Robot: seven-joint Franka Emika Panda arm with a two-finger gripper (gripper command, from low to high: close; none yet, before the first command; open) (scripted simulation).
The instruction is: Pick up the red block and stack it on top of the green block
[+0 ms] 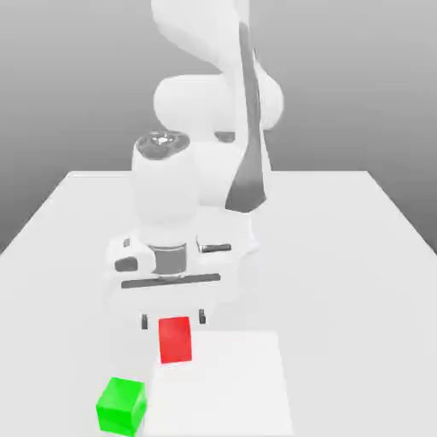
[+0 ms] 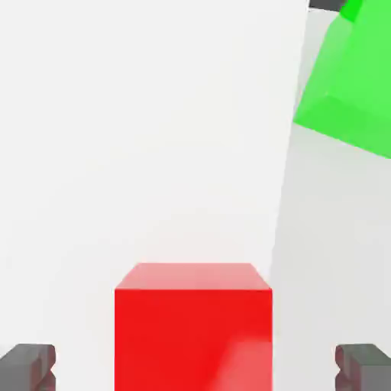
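The red block (image 1: 175, 339) sits on the white table, near the front. My gripper (image 1: 174, 321) hangs directly over it, open, one finger (image 1: 145, 322) on each side of the cube's top. In the hand view the red block (image 2: 193, 328) lies between the two dark fingertips (image 2: 29, 365), with a clear gap on both sides and nothing touching. The green block (image 1: 120, 405) rests on the table a short way off, toward the front and the exterior view's left of the red one. The hand view shows it as a tilted green block (image 2: 347, 84) near a corner.
The white table (image 1: 341, 256) runs wide to both sides and back behind the arm. A brighter white patch (image 1: 226, 384) lies on it under the red block and beside the green one. The arm's bulky white links (image 1: 196, 171) rise over the table's middle.
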